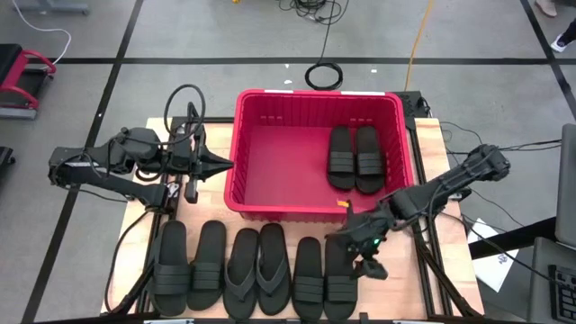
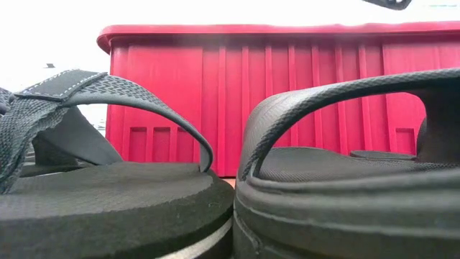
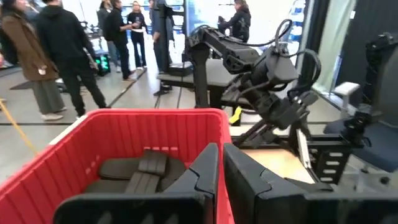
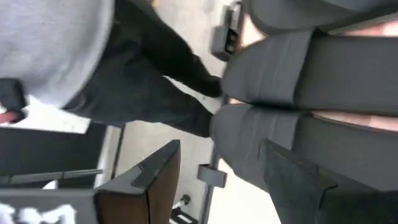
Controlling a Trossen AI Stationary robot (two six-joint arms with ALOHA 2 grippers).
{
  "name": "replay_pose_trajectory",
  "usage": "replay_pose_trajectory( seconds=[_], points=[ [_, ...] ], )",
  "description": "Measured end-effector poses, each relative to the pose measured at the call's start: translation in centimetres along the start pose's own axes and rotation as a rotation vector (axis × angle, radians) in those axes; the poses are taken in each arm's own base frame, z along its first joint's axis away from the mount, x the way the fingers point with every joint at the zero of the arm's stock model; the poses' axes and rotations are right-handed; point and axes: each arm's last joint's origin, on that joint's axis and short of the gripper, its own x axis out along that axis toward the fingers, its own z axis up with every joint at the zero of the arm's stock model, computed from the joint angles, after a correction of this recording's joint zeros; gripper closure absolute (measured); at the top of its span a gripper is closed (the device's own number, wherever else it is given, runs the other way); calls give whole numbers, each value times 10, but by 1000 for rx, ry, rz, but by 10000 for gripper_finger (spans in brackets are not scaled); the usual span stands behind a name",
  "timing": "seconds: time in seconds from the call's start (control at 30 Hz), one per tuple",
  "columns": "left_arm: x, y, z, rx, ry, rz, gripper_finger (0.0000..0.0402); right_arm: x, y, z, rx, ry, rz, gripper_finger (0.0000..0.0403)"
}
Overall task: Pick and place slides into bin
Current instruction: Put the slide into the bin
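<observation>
A red bin (image 1: pixel 270 148) stands at the table's far middle, with two black slides (image 1: pixel 354 158) lying flat side by side in its right half. Several more slides lie in a row along the near edge, from a ribbed one (image 1: pixel 171 267) past two flip-flops (image 1: pixel 256 268) to the rightmost (image 1: pixel 337 281). My right gripper (image 1: pixel 364 263) hovers open over that rightmost slide's far end; in its wrist view the fingers (image 4: pixel 161 168) point at two ribbed straps (image 4: pixel 280 56) without touching them. My left gripper (image 1: pixel 225 165) is shut, level, at the bin's left wall.
The bin's near wall (image 2: pixel 287 93) rises just behind the row of slides. A black cable coil (image 1: pixel 324 74) lies on the floor beyond the table. People (image 3: pixel 62 50) stand in the room past the table's right side. Bare wood shows to the bin's right (image 1: pixel 430 144).
</observation>
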Motion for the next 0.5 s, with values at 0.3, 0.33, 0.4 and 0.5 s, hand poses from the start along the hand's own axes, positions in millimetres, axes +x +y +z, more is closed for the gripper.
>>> replay_pose_trajectory(
  seconds=[0.3,0.33,0.4,0.5],
  points=[
    [0,-1,-3,-5,34,-41,376,46,-6,-10,57,143,-53,193],
    [0,-1,-3,-5,33,-41,376,49,-8,-11,53,155,-64,193],
    [0,-1,-3,-4,33,-42,376,51,-11,-12,51,155,-106,193],
    [0,-1,-3,-5,33,-42,376,53,-18,-12,60,137,-148,193]
  ],
)
